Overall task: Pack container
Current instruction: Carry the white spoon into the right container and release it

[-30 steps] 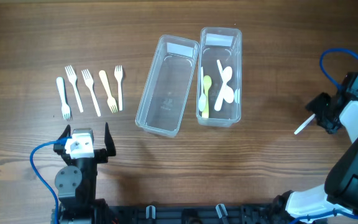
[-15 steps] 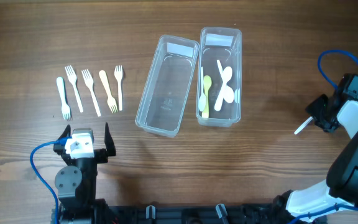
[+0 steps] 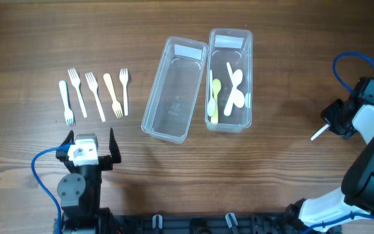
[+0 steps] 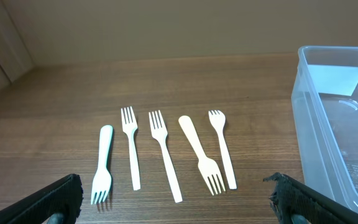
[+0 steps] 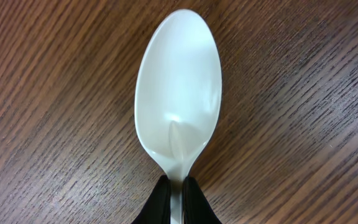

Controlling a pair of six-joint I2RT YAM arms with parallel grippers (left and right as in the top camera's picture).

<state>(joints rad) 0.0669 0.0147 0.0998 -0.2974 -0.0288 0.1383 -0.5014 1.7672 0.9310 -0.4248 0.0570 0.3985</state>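
At the far left of the wooden worktop (image 3: 18, 39), five plastic forks (image 3: 95, 96) lie in a row, side by side and not touching. The leftmost, pale fork (image 4: 104, 155) and the cream fork (image 4: 201, 155) have their tines turned toward my left wrist camera. The three white ones point theirs away. My left jaws stand wide open on the near side of that row, holding nothing. The dark fingertips (image 4: 59, 198) sit in the bottom corners of the wrist view, well apart from the forks framed between them.

Right of the forks lies the empty clear container (image 3: 151, 97), slightly slanted, with only a white patch showing at its far end. Just beside it on the right is a second clear container (image 3: 250, 84) with spoons in it. A yellow-green spoon (image 3: 214, 97) lies along its left side, and the white spoons (image 3: 237, 88) are crossed over one another.

Far to the right, well apart from both containers, my right jaws are closed on a white spoon (image 5: 179, 93), pinching its neck just below the bowl. The bowl faces hollow side up toward my wrist camera, over bare wood grain. I cannot tell whether it touches the worktop. From overhead, only a short white piece of it sticks out of the jaws, toward the containers.
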